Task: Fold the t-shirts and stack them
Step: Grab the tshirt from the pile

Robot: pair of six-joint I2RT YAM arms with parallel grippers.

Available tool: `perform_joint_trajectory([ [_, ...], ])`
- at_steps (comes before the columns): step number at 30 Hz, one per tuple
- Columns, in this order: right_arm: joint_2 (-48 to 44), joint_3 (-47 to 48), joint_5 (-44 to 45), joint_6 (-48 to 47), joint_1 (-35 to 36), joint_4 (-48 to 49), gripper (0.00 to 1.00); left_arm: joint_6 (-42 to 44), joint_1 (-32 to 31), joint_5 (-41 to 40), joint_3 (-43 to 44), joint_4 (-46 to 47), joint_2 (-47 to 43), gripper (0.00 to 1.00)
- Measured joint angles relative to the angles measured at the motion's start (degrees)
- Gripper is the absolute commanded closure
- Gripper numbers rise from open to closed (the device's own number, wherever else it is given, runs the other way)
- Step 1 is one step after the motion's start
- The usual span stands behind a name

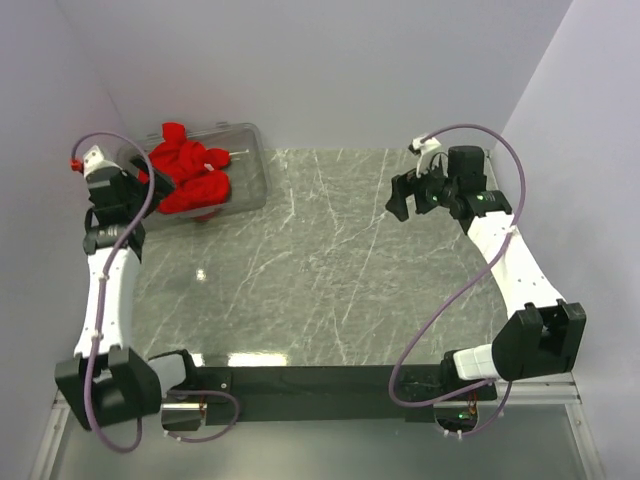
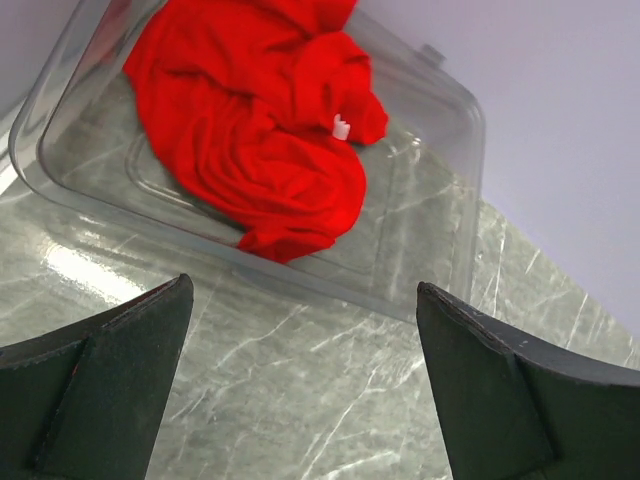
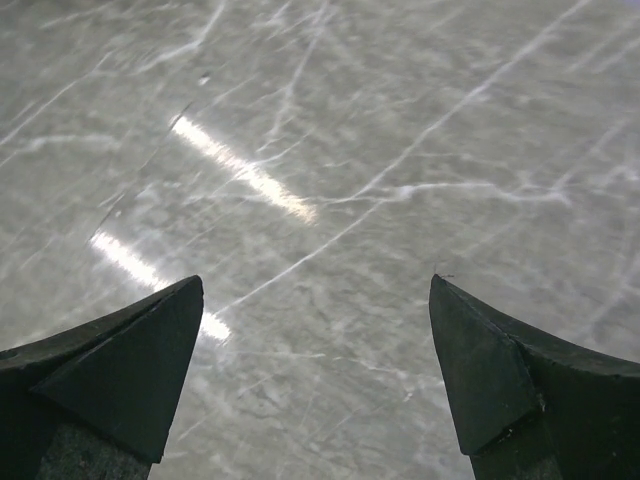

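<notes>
In the overhead view, the t-shirts (image 1: 188, 178) lie as one crumpled red heap inside the clear bin (image 1: 252, 150) at the far left of the worktop (image 1: 330, 270). My left gripper (image 1: 150, 180) hangs at the bin's left edge, jaws spread and empty. The right gripper (image 1: 408, 197) sits well apart at the far right, also released.

In the left wrist view, the red cloth fills the bin's left half, with folds piled on one another and a small white tag (image 2: 341, 127) showing on the heap's right side. I can't tell how many shirts are in there. I judge the cloth to be light, limp and not slippery. It should drape from whatever point I pinch and may drag over the bin wall, and the light bin may shift with it. I'd take a raised ridge on top, near the tag, which is probably at the collar.

In the right wrist view there is only glossy marble between the wide-open jaws, and nothing is held.
</notes>
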Motion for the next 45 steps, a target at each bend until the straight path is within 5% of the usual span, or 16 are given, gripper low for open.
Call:
perform_joint_trajectory([
  [18, 2.32, -1.16, -9.75, -2.49, -0.28, 0.11, 0.00, -0.59, 3.72, 13.22, 30.18, -14.58, 42.99, 0.28],
  [28, 2.32, -1.18, -9.73, -2.49, -1.01, 0.52, 0.00, 2.58, -0.66, 9.77, 32.65, -22.34, 47.36, 0.35],
  [37, 2.47, -1.18, -9.77, -2.45, -1.73, 0.52, 0.00, 3.06, -2.10, 8.13, 32.96, -22.73, 48.70, 0.61],
  [40, 2.49, -1.18, -9.97, -2.29, -2.12, 0.55, 0.00, 3.50, -2.10, 8.00, 32.98, -22.58, 49.35, 0.78],
  [42, 2.49, -1.18, -10.05, -2.27, -2.27, 0.52, 0.00, 4.07, -2.10, 7.98, 33.29, -22.56, 49.96, 0.99],
  [45, 2.49, -1.18, -10.27, -2.27, -2.40, 0.52, 0.00, 4.61, -2.21, 7.98, 33.88, -21.94, 50.16, 0.99],
])
